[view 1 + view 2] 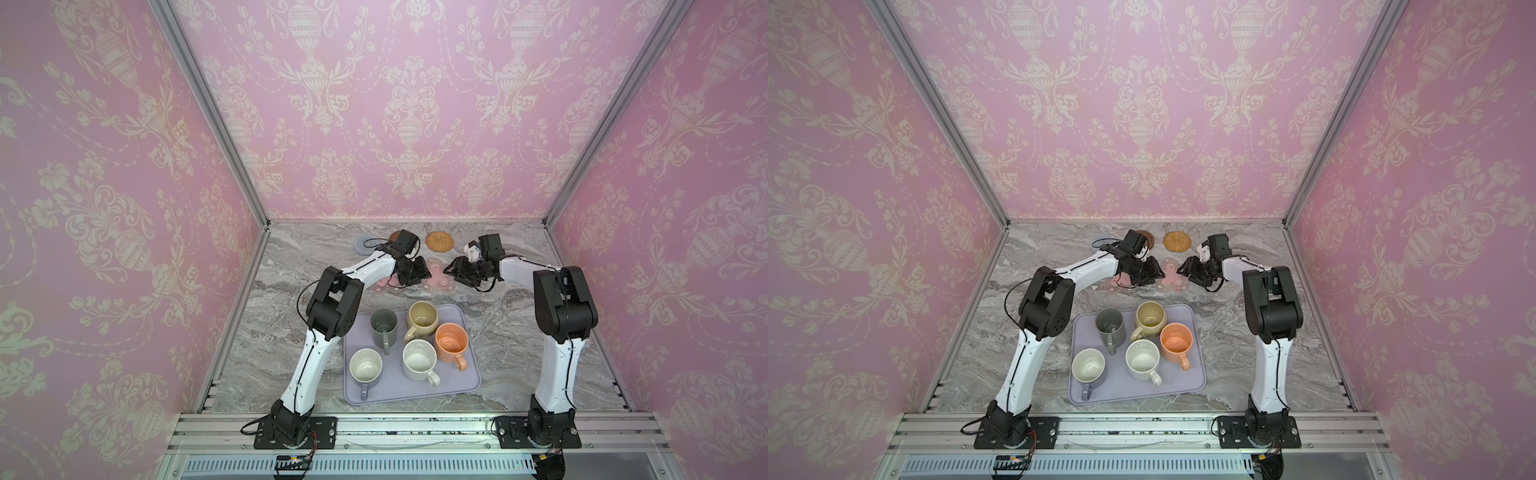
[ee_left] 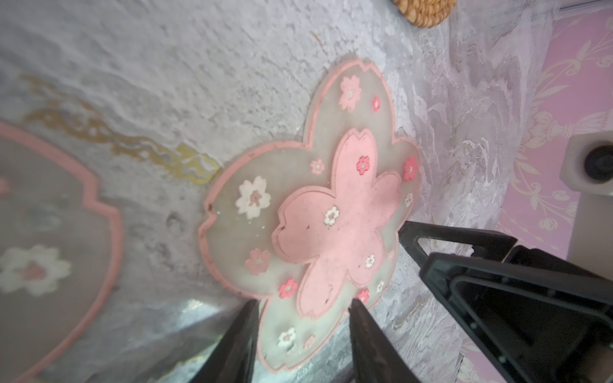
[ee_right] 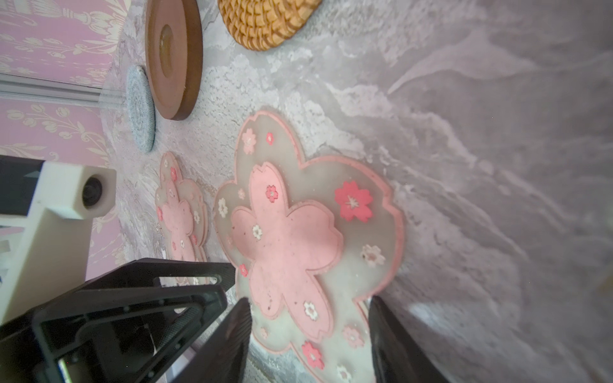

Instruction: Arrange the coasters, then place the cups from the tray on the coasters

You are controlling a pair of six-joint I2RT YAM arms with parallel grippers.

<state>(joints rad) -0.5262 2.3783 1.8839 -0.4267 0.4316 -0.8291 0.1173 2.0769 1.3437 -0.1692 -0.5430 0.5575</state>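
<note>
Parted black left gripper [image 2: 303, 301] astride a petal of translucent pink flower-shaped rubbery coaster [image 2: 331, 232], flat on grey marble tabletop [image 2: 166, 83]; right gripper [image 3: 310, 298] likewise parted, opposite. Likely light, floppy, clingy: pinch petal edge, peel up

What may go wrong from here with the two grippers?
The left gripper and right gripper both stand open over petals of the same translucent pink flower-shaped coaster; closing together, they may pull against each other.
They face each other closely, so they might collide.
</note>
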